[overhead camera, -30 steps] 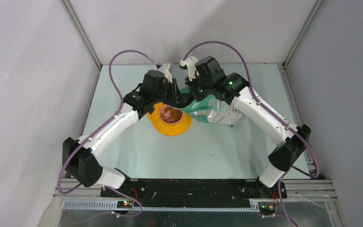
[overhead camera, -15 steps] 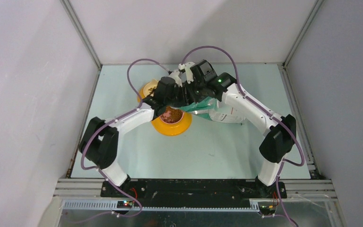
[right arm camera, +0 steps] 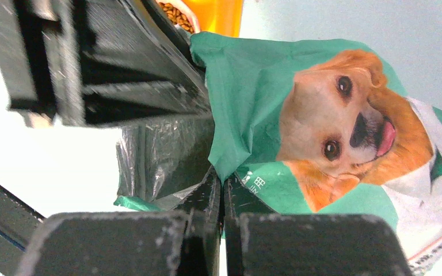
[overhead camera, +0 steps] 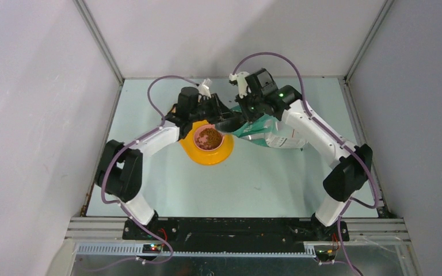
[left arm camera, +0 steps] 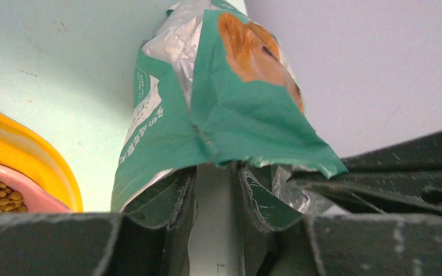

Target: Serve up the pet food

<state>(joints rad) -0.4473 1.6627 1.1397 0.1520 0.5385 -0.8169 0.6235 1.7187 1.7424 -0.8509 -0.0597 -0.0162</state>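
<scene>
On the pouch (right arm camera: 322, 132), a golden dog; right gripper (right arm camera: 223, 190) clamps its edge, left gripper (left arm camera: 216, 190) slightly apart.

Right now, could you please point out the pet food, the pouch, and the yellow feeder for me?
pet food (overhead camera: 209, 137): top external view, middle of the brown kibble heap.
pouch (right arm camera: 253, 86): right wrist view, green panel beside the printed dog.
yellow feeder (overhead camera: 207, 157): top external view, its near rim.
</scene>
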